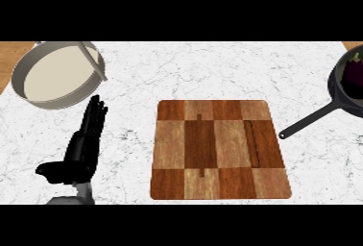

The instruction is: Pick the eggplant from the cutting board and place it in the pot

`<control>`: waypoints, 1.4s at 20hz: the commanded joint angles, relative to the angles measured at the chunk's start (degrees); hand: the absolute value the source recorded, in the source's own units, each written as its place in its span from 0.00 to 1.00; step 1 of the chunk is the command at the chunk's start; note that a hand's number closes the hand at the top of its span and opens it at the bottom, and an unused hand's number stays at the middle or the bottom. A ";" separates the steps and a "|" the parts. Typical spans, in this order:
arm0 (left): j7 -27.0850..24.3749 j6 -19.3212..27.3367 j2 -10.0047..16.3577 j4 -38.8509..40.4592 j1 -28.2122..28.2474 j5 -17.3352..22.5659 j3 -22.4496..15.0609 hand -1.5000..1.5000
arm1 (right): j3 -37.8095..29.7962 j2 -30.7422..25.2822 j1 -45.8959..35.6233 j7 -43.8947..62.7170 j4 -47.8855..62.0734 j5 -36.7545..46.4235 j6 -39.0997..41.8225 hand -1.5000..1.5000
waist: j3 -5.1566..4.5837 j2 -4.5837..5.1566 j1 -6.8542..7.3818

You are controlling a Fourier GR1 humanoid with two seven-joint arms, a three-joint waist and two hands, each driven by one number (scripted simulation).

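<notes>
A dark purple eggplant (354, 72) lies inside a black long-handled pot (339, 97) at the right edge, partly cut off by the frame. The wooden checkered cutting board (218, 149) lies in the middle of the counter with nothing on it. My left hand (83, 144) rests open at the lower left, fingers straight and pointing away from me, well left of the board. My right hand does not show in this view.
A round grey-rimmed pan with a pale inside (59, 73) and a handle across its rim sits at the upper left, just beyond my left fingertips. White marble counter (212, 72) surrounds everything; wooden strips show at the far corners.
</notes>
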 commanded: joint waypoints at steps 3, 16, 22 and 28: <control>0.93 -0.69 0.97 -1.19 2.08 1.19 1.16 0.50 | -9.45 2.29 -0.56 -12.36 -4.87 -12.49 -7.48 0.00 | 0.84 -0.15 -0.86; -2.45 -0.32 0.04 1.28 -0.23 0.03 1.19 0.50 | -24.57 -4.67 4.55 -31.62 3.24 -33.07 -8.56 0.00 | 0.79 0.42 -0.24; 0.01 -0.37 0.33 1.04 -0.75 0.47 2.02 0.50 | -26.28 -7.21 9.95 -39.35 3.19 -39.80 -3.93 0.00 | 0.75 0.23 -0.71; -1.35 -2.90 1.66 0.63 1.41 1.66 2.69 0.50 | -27.26 -13.53 14.13 -43.17 8.90 -43.85 0.52 0.00 | 0.78 0.27 -0.52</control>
